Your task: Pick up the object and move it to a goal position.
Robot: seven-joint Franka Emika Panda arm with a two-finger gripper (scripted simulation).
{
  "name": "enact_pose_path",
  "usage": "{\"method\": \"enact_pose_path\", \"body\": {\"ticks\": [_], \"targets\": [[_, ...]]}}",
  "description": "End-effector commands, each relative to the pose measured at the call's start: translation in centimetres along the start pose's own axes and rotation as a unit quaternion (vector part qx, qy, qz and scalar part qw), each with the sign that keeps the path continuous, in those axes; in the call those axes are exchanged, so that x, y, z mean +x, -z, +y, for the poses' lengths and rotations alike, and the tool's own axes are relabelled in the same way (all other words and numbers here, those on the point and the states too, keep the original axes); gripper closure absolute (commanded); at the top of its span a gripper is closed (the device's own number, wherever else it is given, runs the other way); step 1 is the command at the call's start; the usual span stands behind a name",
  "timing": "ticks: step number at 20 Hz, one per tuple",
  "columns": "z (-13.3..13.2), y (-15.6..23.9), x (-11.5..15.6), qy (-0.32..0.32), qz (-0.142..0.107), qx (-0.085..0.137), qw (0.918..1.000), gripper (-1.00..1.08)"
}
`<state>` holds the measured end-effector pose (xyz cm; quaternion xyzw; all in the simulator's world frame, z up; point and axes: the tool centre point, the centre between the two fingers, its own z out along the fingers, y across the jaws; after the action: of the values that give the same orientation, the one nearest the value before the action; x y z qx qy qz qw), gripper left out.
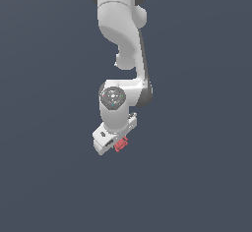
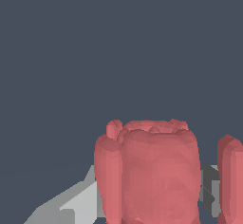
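The object [image 1: 121, 144] is a small red lumpy piece sticking out from under the white gripper [image 1: 117, 144] in the exterior view. The hand hides most of it there. In the wrist view the object [image 2: 152, 171] fills the space between the two grey fingers [image 2: 80, 204] and touches them on both sides. A separate red lobe [image 2: 231, 180] shows at that picture's edge. The gripper is shut on the object.
The white arm [image 1: 120, 24] rises straight above the hand in the exterior view. Everything around is one plain dark blue-grey ground [image 1: 197, 177], with no other objects, containers or edges in sight.
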<state>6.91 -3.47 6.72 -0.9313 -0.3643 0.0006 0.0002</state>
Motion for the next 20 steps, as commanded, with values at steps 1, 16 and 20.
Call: {"method": "enact_pose_path", "body": {"ticks": [1, 16, 20], "targets": [[-0.6, 1.3, -0.2, 0.000, 0.000, 0.000, 1.0000, 1.08], [-6.7, 14.1, -2.1, 0.000, 0.000, -0.001, 1.0000, 1.08], [-8.6, 18.3, -2.6, 0.000, 0.000, -0.001, 1.0000, 1.08]]}}
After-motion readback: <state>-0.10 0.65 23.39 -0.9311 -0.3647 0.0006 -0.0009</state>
